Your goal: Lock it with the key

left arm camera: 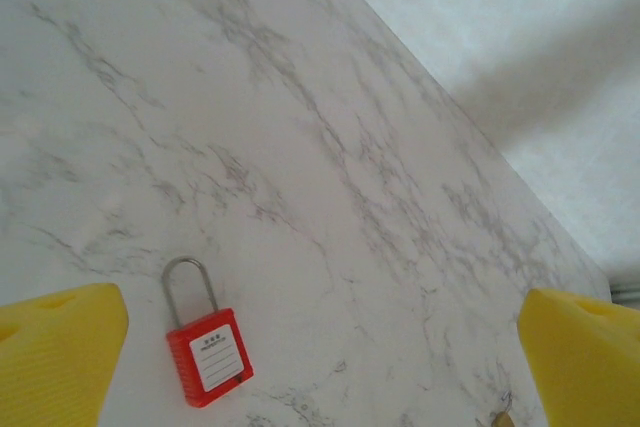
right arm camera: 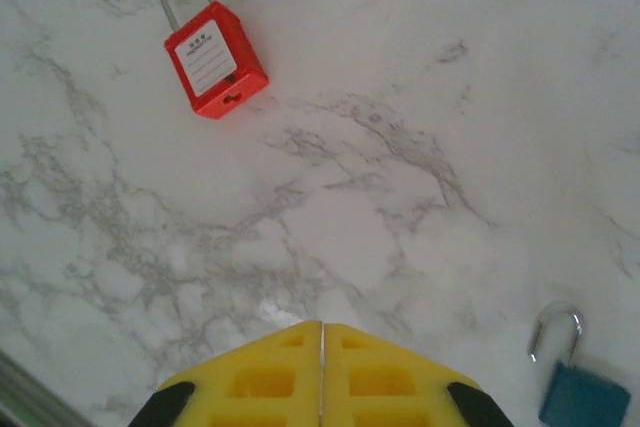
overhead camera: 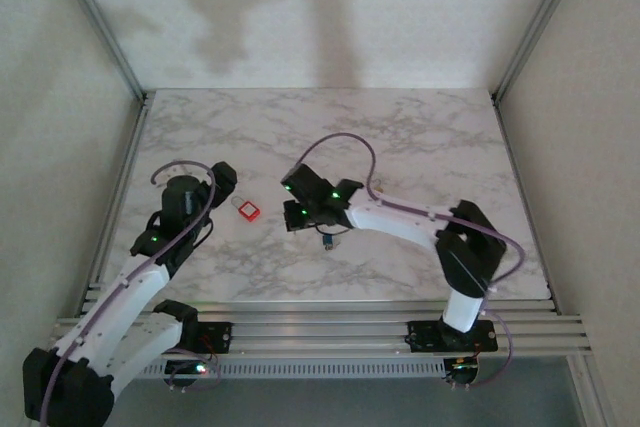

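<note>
Toward ten o'clock in my right wrist view lies the red padlock (right arm camera: pixel 215 59), flat on the marble table (right arm camera: pixel 450 97) with its shackle pointing to twelve. I see no key in its keyhole. My left gripper (left arm camera: pixel 322 352) stands spread wide with nothing in its grasp, and the padlock lies just beside one yellow finger at seven o'clock of that wrist view. My right gripper (right arm camera: pixel 321 332) is pressed fully closed and carries nothing, well apart from the padlock. Down at five o'clock sits a small blue piece (right arm camera: pixel 583 397) with a metal loop (a second padlock). My reading is that the locking hasn't begun: a key must be picked up, inserted and turned.
</note>
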Robot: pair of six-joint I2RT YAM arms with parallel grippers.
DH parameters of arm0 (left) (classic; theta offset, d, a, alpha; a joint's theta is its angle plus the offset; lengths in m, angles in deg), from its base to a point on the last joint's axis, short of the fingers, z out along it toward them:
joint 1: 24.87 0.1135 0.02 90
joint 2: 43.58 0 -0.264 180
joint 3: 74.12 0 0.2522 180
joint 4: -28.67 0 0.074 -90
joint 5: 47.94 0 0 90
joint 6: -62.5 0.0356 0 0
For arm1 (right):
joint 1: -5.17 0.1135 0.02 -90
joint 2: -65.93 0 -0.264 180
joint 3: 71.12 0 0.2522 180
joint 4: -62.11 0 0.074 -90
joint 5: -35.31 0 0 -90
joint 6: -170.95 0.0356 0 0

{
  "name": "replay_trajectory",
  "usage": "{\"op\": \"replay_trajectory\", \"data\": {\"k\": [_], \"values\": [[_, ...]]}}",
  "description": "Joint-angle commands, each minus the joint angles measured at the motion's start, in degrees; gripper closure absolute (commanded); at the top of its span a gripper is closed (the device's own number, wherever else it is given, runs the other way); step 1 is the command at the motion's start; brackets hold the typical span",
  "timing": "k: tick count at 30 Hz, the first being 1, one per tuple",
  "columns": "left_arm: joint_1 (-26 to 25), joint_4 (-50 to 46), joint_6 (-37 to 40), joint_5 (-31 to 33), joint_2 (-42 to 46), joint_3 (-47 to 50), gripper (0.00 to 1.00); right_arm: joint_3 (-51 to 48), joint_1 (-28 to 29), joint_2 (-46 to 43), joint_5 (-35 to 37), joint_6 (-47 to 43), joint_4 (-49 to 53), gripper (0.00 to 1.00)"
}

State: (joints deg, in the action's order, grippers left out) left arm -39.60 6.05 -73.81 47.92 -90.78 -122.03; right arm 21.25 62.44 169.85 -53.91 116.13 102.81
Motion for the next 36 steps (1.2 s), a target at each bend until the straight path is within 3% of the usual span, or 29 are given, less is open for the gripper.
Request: {"op": "replay_trajectory", "data": {"k": [1,6,12,23,36], "values": [[0.59,-11.72,0.41,3.94,3.34,-4.4,0.0,9.45,-0.04,6.49,-0.74,-5.61,10.09,1.0],[0.66,-18.72,4.88,6.19,6.11,-9.26,0.01,19.61,-1.18,14.2,0.74,-10.22,14.84,1.0],[0.7,-21.28,9.57,15.0,7.89,-10.13,0.0,30.81,-2.72,21.58,0.1,-14.71,19.45,1.0],[1.09,-19.04,8.86,16.56,10.9,-6.81,0.01,52.31,-4.91,34.99,-2.89,-21.89,30.3,1.0],[2.15,-18.34,9.03,15.25,10.66,-6.37,0.01,62.04,-4.89,42.59,-6.92,-25.4,34.11,1.0]]}}
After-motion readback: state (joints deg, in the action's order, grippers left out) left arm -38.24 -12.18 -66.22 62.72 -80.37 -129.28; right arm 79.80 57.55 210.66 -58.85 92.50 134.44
